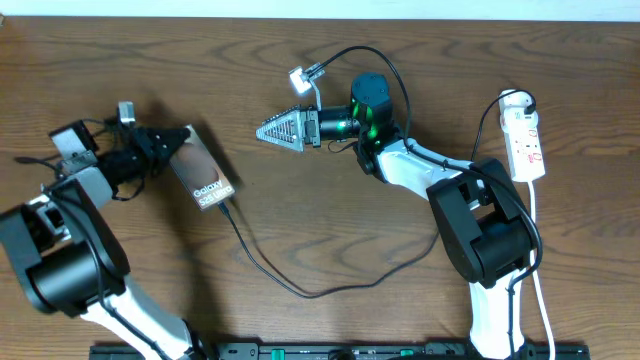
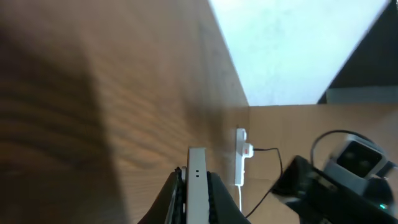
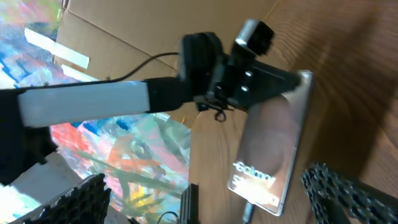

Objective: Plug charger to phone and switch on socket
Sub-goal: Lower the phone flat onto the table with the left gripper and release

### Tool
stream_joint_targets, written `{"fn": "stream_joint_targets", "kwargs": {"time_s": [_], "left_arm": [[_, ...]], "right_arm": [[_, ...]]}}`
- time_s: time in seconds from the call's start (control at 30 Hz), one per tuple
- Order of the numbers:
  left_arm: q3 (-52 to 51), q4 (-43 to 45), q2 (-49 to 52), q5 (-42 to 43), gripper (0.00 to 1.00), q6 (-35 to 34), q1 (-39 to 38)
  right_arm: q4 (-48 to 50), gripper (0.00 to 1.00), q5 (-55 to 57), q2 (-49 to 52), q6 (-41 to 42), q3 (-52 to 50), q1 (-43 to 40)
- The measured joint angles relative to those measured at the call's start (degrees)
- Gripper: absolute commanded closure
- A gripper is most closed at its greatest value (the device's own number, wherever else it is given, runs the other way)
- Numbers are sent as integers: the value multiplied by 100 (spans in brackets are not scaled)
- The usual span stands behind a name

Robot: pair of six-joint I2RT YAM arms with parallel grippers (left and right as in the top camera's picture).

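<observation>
Brown phone (image 1: 203,171) with white lettering, black charger (image 1: 300,285), white socket (image 1: 525,140)

Shows one wooden table (image 1: 300,60) from overhead. Holds two robot arms: left arm (image 1: 70,250) at lower left, right arm (image 1: 480,230) at lower right. Counts two grippers: left gripper (image 1: 183,138) at middle left, right gripper (image 1: 266,130) above centre. Includes one dark phone (image 1: 205,175) left of centre, one thin black charger (image 1: 305,292) across the lower middle, one white socket (image 1: 525,140) at upper right.
</observation>
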Motion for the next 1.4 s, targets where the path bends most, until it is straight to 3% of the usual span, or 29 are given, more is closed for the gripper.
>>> {"fn": "stream_joint_targets", "kwargs": {"time_s": [0.27,0.7,1.0,1.07,1.2,1.4], "left_arm": [[0,-236,553,-398,93,20,0],[50,-1141,498,-1169,93,83,-7],[66,-1193,479,-1239,92,109,-17],[66,-1198,476,-1250,85,120,-17],[92,-1252,468,-1250,83,103,-17],[116,-1283,424,-1215,64,105,-22]], "right_arm": [[0,1,-4,0,0,0,0],[0,1,-7,0,0,0,0],[0,1,-9,0,0,0,0],[0,1,-7,0,0,0,0],[0,1,-9,0,0,0,0],[0,1,-9,0,0,0,0]]}}
